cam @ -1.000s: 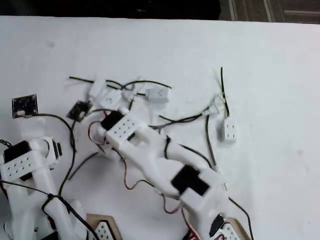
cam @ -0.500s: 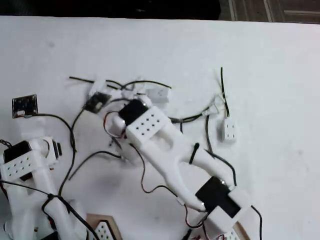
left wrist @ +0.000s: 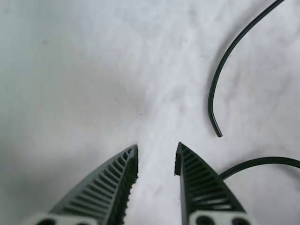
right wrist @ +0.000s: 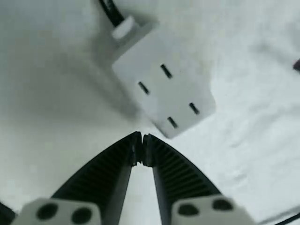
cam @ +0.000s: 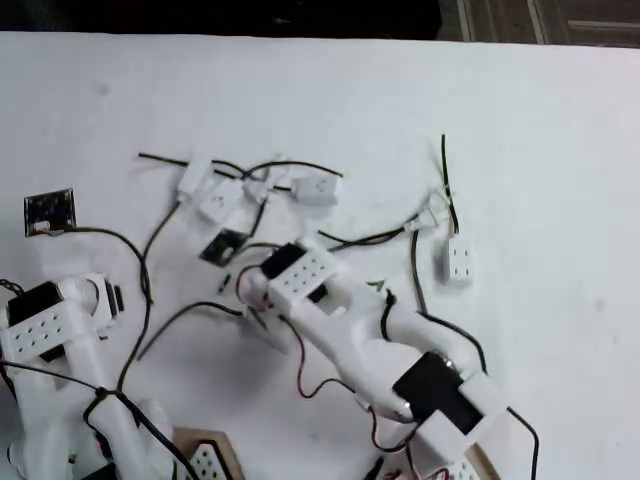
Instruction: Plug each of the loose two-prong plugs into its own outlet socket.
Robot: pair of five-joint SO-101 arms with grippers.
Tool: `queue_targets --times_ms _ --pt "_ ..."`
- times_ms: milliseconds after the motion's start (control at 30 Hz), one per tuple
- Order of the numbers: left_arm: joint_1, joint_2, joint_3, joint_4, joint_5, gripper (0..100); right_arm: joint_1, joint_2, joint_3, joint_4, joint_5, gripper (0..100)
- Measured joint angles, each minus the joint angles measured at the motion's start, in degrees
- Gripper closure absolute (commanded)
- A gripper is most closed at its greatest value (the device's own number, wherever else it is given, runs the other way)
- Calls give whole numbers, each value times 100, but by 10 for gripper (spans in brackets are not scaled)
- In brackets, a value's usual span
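Note:
Several white outlet blocks and plugs on black cords lie across the table: one pair at the left, a block in the middle and a block at the right. A small plug lies between the left ones. My right arm's wrist sits just in front of the left group. My right gripper is shut and holds nothing, its tips just short of a white outlet block with slots facing up. My left gripper hangs open over bare table beside a loose cord end.
The left arm stands at the lower left, its camera board on a black cable. Black cords trail between the blocks. Red wires loop beside the right arm. The strip along the table's far edge is bare.
My right arm swung right toward the left outlets, then drew back toward the near edge, with its base joint shifting right. The left arm has stayed still.

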Motion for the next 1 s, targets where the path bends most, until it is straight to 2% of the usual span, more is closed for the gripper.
queue_targets --times_ms 233,467,833,1000 --pt "0 0 0 0 0 857 580 -9 9 -844 35 981" --pt "0 0 0 0 0 857 642 -9 9 -1547 35 981" --pt "0 0 0 0 0 857 642 -501 9 -1037 35 981" --pt "0 0 0 0 0 857 378 -642 9 -1477 26 981"
